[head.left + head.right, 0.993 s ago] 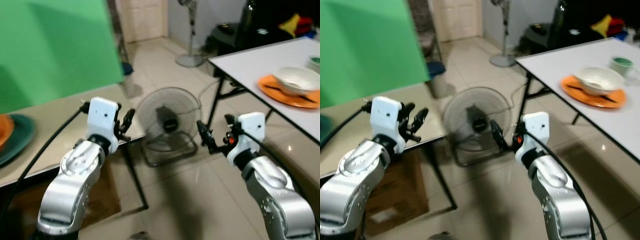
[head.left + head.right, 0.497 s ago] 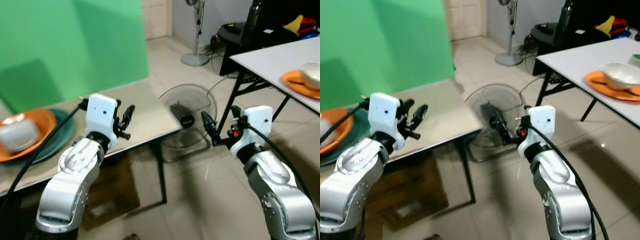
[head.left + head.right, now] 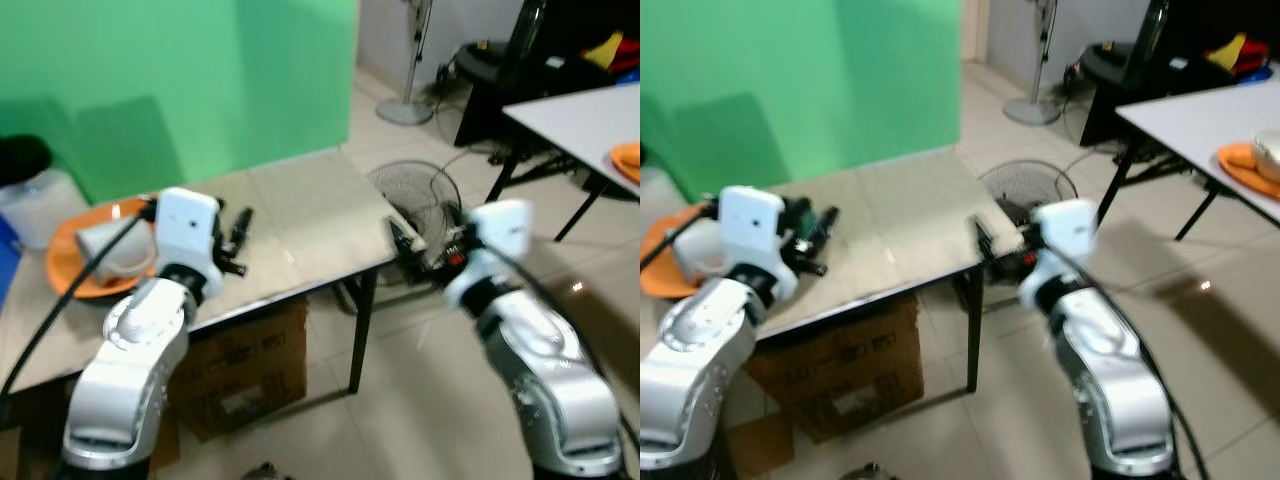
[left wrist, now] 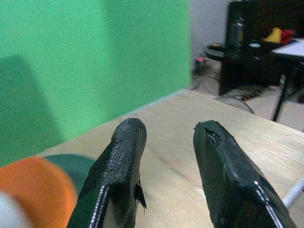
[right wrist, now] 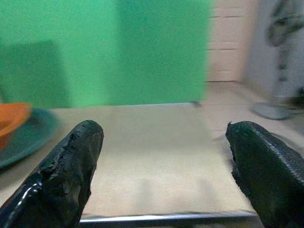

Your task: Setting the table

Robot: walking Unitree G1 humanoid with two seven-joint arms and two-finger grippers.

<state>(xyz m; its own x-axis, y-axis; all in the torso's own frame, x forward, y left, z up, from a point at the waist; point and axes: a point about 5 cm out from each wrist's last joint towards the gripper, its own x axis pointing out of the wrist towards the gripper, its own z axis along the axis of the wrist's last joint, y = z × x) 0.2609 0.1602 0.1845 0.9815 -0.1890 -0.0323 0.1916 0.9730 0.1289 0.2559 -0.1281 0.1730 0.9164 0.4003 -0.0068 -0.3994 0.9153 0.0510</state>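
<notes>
Your left hand (image 3: 236, 232) is raised over the beige desk (image 3: 300, 215), its silver forearm bent up from the lower left and its two black fingers (image 4: 118, 161) held a little apart with nothing between them, pointing out across the desktop. Just to the left of that hand an orange plate (image 3: 75, 262) lies on a dark green plate (image 5: 28, 137), with a white mug (image 3: 112, 250) on its side on the orange one, close beside the hand's white wrist housing. Under the desk, below that hand, sits a cardboard box (image 3: 245, 365) on the tiled floor. To your right, the right hand (image 3: 410, 237) hangs at the desk's near right corner, forearm angled up from the lower right; its fingers (image 5: 71, 166) are spread wide and hold nothing, aimed back over the desktop toward the green backdrop (image 3: 180, 80). Beyond that hand a floor fan (image 3: 415, 195) rests on the tiles. Well off to the right of it stands a white desk (image 3: 1200, 105) carrying another orange plate (image 3: 1245, 165) near its edge.
</notes>
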